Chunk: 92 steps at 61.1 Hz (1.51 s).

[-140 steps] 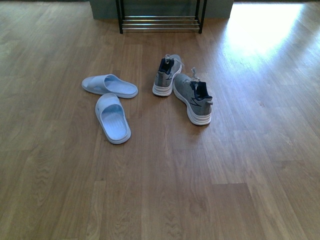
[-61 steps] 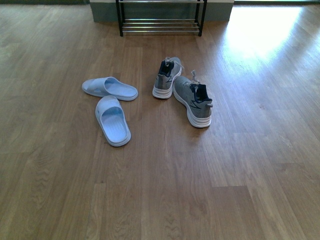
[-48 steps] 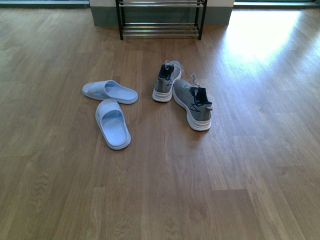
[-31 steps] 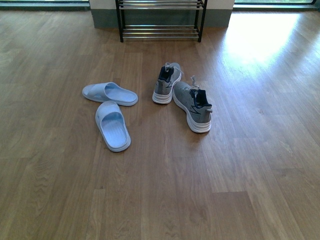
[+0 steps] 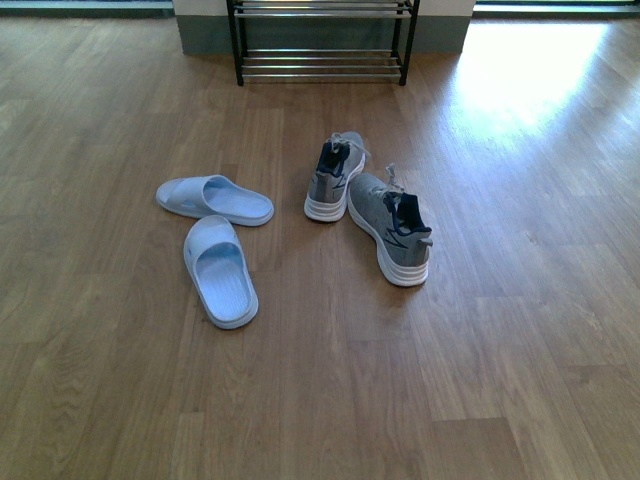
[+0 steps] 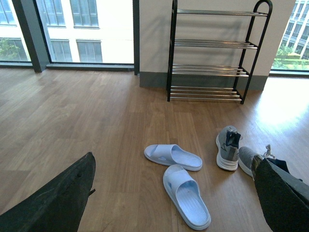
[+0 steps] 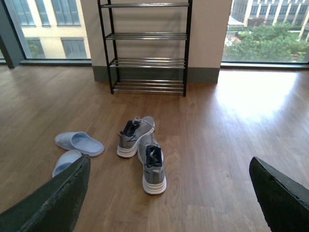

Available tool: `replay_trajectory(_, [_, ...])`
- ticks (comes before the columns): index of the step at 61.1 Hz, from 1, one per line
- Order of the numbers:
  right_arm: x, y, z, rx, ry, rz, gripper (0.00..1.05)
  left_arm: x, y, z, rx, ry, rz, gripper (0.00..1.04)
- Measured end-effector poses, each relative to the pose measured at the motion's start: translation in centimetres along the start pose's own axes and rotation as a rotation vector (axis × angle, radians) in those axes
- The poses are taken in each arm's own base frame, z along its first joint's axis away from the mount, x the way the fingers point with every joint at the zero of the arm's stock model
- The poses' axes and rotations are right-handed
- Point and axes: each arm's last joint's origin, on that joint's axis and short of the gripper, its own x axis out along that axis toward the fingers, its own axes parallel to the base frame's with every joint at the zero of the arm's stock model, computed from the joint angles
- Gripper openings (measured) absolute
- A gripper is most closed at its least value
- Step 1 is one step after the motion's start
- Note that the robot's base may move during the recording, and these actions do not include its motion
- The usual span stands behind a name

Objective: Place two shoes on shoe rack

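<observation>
Here, in the front view, a black-framed, chrome-rod shoe rack [image 5: 320,62] stands at the far end of the brown wood-plank floor [image 5: 500,380]. Well short of it lie two grey knit, white-soled shoes with navy collars. The farther sneaker [image 5: 333,180] has its heel toward the camera, and the nearer sneaker [image 5: 391,228] lies angled just beside it. To their left are two pale blue rubber slides, a crosswise slipper [image 5: 214,198] and a nearer slipper [image 5: 220,270] close to it. Neither arm shows.

In the left wrist view, the left gripper [image 6: 174,162] has its dark fingers [image 6: 58,198] spread wide, grasping nothing. All four shoes rest on the floor beyond, and the rack stands against a pale wall [image 6: 153,29].

In the right wrist view, the right gripper [image 7: 170,161] is likewise released, its jaws far apart and empty. The sneakers lie between the gripper and the rack, the slippers off to one side.
</observation>
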Motion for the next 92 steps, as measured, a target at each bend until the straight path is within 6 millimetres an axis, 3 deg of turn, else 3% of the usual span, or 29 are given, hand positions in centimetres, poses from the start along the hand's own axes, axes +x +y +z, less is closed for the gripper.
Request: replay_trajectory(92, [0.00,0.00,-0.01,0.000,0.001,0.000,0.95,0.00,0.00,0.00,0.000,0.000,0.000,0.95])
